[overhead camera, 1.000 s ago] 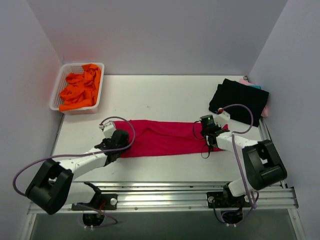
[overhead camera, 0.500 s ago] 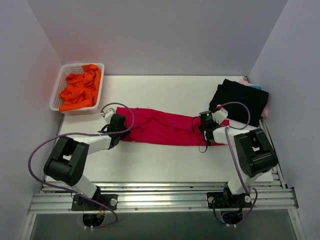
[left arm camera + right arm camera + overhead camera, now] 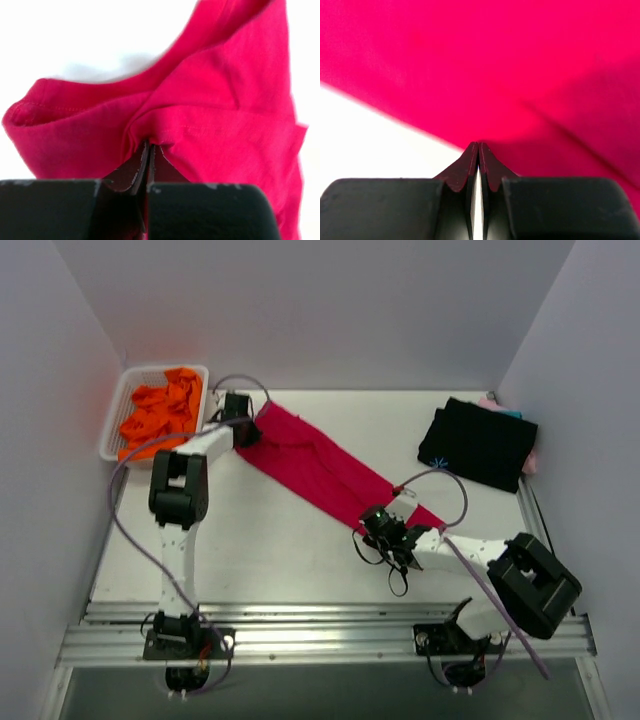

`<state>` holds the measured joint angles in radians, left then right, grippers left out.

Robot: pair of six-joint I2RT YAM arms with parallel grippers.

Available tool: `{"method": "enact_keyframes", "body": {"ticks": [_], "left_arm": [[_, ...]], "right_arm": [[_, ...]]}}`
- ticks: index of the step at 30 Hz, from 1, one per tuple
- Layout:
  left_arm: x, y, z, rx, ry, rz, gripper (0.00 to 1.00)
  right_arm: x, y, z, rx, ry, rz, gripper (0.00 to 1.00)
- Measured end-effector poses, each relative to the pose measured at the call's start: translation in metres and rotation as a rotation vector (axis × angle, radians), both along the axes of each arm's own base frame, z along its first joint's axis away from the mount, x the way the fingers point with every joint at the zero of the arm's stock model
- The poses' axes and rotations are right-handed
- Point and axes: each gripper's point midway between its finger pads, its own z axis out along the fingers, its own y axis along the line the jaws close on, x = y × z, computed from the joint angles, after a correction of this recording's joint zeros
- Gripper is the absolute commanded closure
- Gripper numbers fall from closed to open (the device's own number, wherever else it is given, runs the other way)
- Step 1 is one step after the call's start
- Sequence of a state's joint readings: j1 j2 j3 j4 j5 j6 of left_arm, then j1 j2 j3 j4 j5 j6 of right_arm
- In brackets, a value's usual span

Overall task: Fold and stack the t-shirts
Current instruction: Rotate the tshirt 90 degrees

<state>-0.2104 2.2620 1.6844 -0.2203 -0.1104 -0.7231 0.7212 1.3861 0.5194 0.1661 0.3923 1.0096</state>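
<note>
The crimson-red t-shirt [image 3: 315,465], folded into a long band, stretches diagonally across the table from the back left to the near right. My left gripper [image 3: 243,430] is shut on its far end, beside the basket; in the left wrist view the cloth [image 3: 225,100] bunches at the closed tips [image 3: 149,146]. My right gripper [image 3: 372,523] is shut on the near end's edge, with red cloth [image 3: 495,60] pinched at its tips [image 3: 478,145]. The black t-shirt [image 3: 480,445] lies folded at the back right, on top of the pink [image 3: 531,462] and teal [image 3: 510,413] ones.
A white basket [image 3: 115,430] holding crumpled orange cloth [image 3: 160,410] stands at the back left corner, right next to the left gripper. Walls close in the back and both sides. A metal rail [image 3: 320,635] runs along the near edge.
The left gripper closed on the shirt's left end and swung it far back toward the basket. The right gripper drew its end nearer and leftward. The band went from level to diagonal.
</note>
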Motion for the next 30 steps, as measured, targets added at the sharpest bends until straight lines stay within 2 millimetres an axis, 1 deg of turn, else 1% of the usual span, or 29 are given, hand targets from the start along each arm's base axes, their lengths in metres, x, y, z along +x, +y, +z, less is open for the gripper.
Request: {"method": "enact_keyframes", "body": {"ticks": [2,3,5,7,8,9,10,11,13,14,15,16,17,18,20,21,22,23,25,27,28,29,30], "left_arm": [[0.039,-0.003,0.004,-0.012,-0.021,-0.012,0.98],[0.056,-0.005,0.002,-0.016,-0.029,-0.020,0.98],[0.079,-0.010,0.003,-0.030,-0.039,-0.036,0.98],[0.097,-0.022,0.005,-0.065,-0.065,-0.071,0.98],[0.103,-0.029,0.004,-0.093,-0.079,-0.098,0.98],[0.109,-0.041,0.003,-0.135,-0.101,-0.141,0.97],[0.112,-0.048,0.004,-0.166,-0.117,-0.171,0.93],[0.114,-0.058,0.005,-0.211,-0.138,-0.213,0.71],[0.116,-0.083,0.011,-0.324,-0.193,-0.319,0.46],[0.116,-0.093,0.014,-0.371,-0.222,-0.367,0.36],[0.114,-0.103,0.019,-0.413,-0.250,-0.412,0.07],[0.112,-0.111,0.025,-0.450,-0.279,-0.453,0.06],[0.110,-0.118,0.036,-0.482,-0.315,-0.492,0.06],[0.105,-0.122,0.046,-0.502,-0.340,-0.515,0.06],[0.088,-0.125,0.061,-0.527,-0.345,-0.544,0.06],[0.083,-0.126,0.075,-0.532,-0.362,-0.556,0.06],[0.080,-0.126,0.090,-0.532,-0.380,-0.566,0.06],[0.080,-0.126,0.111,-0.529,-0.414,-0.575,0.06],[0.076,-0.122,0.167,-0.516,-0.499,-0.593,0.06],[0.066,-0.114,0.228,-0.493,-0.585,-0.597,0.06],[0.057,-0.109,0.258,-0.470,-0.632,-0.595,0.06],[0.042,-0.102,0.283,-0.438,-0.668,-0.582,0.06],[0.024,-0.096,0.303,-0.404,-0.683,-0.563,0.06]], "right_arm": [[-0.018,0.024,-0.003,0.020,0.008,0.056,1.00],[-0.025,0.034,-0.004,0.027,0.008,0.078,1.00],[-0.037,0.053,-0.010,0.024,0.009,0.113,1.00],[-0.041,0.081,-0.009,0.024,-0.004,0.155,1.00],[-0.041,0.097,-0.008,0.019,-0.015,0.177,1.00],[-0.042,0.118,-0.006,0.021,-0.028,0.205,1.00],[-0.043,0.130,-0.006,0.022,-0.034,0.222,1.00],[-0.044,0.142,-0.005,0.014,-0.043,0.244,1.00],[-0.047,0.164,-0.001,0.001,-0.065,0.285,0.99],[-0.048,0.170,0.001,-0.008,-0.074,0.299,0.95],[-0.047,0.173,0.005,-0.021,-0.083,0.311,0.83],[-0.045,0.175,0.011,-0.029,-0.098,0.313,0.74],[-0.041,0.177,0.018,-0.041,-0.116,0.316,0.62],[-0.037,0.178,0.025,-0.051,-0.136,0.319,0.47],[-0.032,0.180,0.044,-0.066,-0.179,0.329,0.39],[-0.031,0.180,0.051,-0.070,-0.192,0.337,0.34],[-0.029,0.180,0.061,-0.072,-0.211,0.340,0.33],[-0.028,0.181,0.073,-0.074,-0.235,0.344,0.32],[-0.029,0.181,0.095,-0.071,-0.272,0.343,0.32],[-0.029,0.174,0.113,-0.077,-0.304,0.329,0.32],[-0.030,0.169,0.123,-0.080,-0.320,0.316,0.32],[-0.030,0.161,0.131,-0.092,-0.333,0.302,0.32],[-0.029,0.152,0.139,-0.103,-0.347,0.283,0.32]]}}
